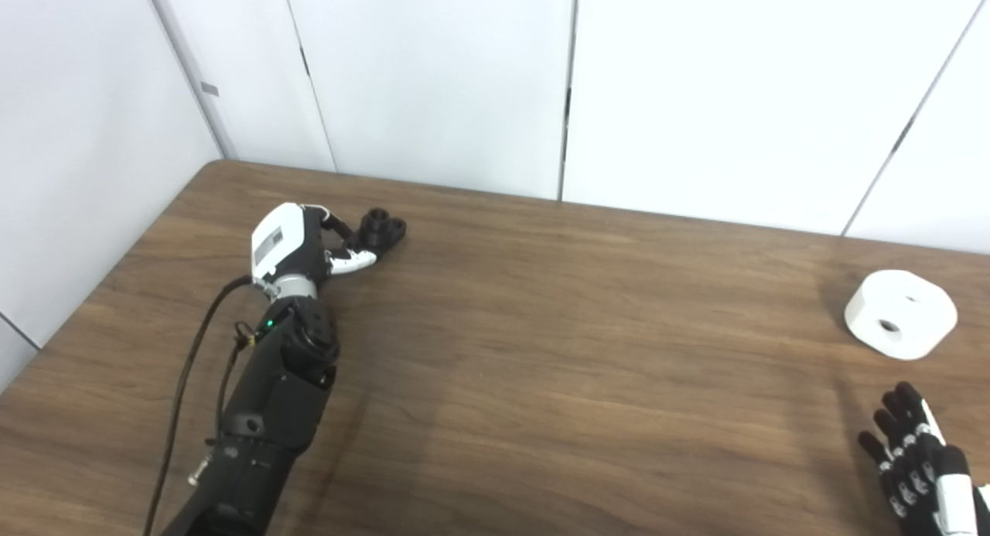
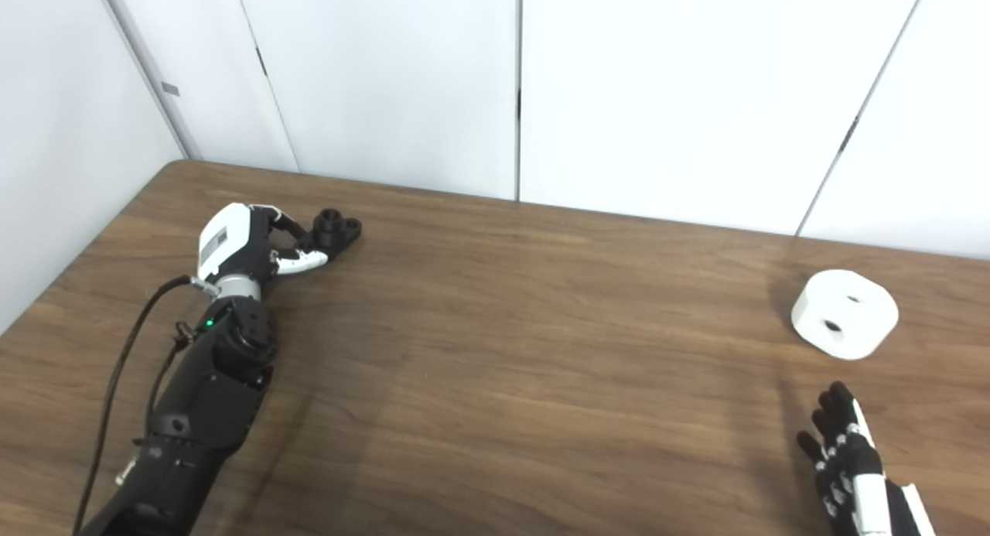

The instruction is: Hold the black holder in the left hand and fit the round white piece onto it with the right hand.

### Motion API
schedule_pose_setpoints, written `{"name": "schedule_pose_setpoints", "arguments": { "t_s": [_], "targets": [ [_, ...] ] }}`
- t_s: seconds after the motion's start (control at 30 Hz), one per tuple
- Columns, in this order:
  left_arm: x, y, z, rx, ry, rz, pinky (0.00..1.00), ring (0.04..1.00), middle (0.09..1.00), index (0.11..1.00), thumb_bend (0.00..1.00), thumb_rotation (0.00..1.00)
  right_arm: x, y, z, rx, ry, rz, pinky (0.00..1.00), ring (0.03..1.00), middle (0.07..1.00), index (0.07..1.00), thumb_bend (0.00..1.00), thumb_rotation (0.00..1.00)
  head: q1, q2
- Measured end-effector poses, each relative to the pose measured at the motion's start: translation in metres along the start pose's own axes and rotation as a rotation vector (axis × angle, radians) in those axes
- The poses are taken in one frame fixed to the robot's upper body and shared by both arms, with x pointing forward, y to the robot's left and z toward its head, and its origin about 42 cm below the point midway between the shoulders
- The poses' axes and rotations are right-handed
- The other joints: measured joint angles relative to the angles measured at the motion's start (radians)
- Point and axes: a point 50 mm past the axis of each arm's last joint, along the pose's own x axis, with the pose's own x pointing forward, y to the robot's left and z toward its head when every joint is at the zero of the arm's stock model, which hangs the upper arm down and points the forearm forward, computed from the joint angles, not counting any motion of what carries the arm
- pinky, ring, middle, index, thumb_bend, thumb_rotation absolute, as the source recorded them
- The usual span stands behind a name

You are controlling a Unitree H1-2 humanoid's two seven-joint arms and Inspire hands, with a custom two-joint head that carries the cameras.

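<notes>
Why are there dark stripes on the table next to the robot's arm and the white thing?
Those are shadows: in the left eye view the left arm shades the table; in the right eye view a soft one lies left of the white piece. No glare; pictures slightly soft.

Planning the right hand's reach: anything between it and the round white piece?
Nothing. Only bare table separates the right hand from the round white piece; both eye views show it.
</notes>
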Motion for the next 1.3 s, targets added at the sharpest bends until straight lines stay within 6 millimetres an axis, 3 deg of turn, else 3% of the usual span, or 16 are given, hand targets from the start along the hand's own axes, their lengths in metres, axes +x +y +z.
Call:
{"name": "schedule_pose_setpoints", "arguments": {
  "t_s": [0.13,0.3,0.43,0.67,0.97,1.07,1.17,1.3],
  "targets": [
    [-0.02,0.0,0.005,-0.083,-0.025,-0.101,0.78,0.823,0.746,0.486,0.51,0.05,0.0,0.002,0.0,-0.003,0.0,0.0,1.0,1.0,1.0,1.0,0.61,1.0,-0.006,0.005],
    [-0.042,-0.001,0.004,-0.082,-0.066,-0.21,0.81,0.841,0.773,0.489,0.51,0.05,0.0,0.004,0.001,-0.008,0.0,0.003,1.0,1.0,1.0,1.0,0.62,1.0,-0.008,0.008],
    [-0.048,-0.001,0.003,-0.052,-0.092,-0.279,0.82,0.864,0.788,0.49,0.51,0.06,0.001,0.004,0.002,-0.008,0.009,0.001,1.0,1.0,1.0,1.0,0.62,1.0,-0.014,0.014],
    [-0.051,0.004,-0.001,0.073,-0.161,-0.407,0.9,0.912,0.832,0.488,0.51,0.06,0.0,0.006,0.004,-0.004,0.017,-0.002,1.0,1.0,1.0,1.0,0.62,1.0,-0.021,0.025],
    [-0.063,-0.007,0.0,0.288,-0.374,-0.533,0.9,0.937,0.843,0.487,0.51,0.06,-0.001,0.011,0.005,0.013,0.021,-0.007,1.0,1.0,0.998,1.0,0.62,1.0,-0.043,0.038],
    [-0.068,-0.012,0.0,0.37,-0.45,-0.526,0.89,0.913,0.835,0.487,0.52,0.06,-0.001,0.011,0.005,0.014,0.025,-0.009,1.0,1.0,0.994,1.0,0.64,1.0,-0.046,0.041],
    [-0.073,-0.015,0.002,0.498,-0.52,-0.482,0.98,0.913,0.818,0.487,0.51,0.06,-0.001,0.012,0.007,0.012,0.032,-0.01,1.0,1.0,0.993,1.0,0.62,1.0,-0.048,0.041],
    [-0.079,-0.018,0.008,0.631,-0.599,-0.436,1.0,0.934,0.84,0.489,0.51,0.06,-0.001,0.013,0.007,0.013,0.035,-0.01,1.0,1.0,0.992,1.0,0.62,1.0,-0.051,0.04]
  ]
}}
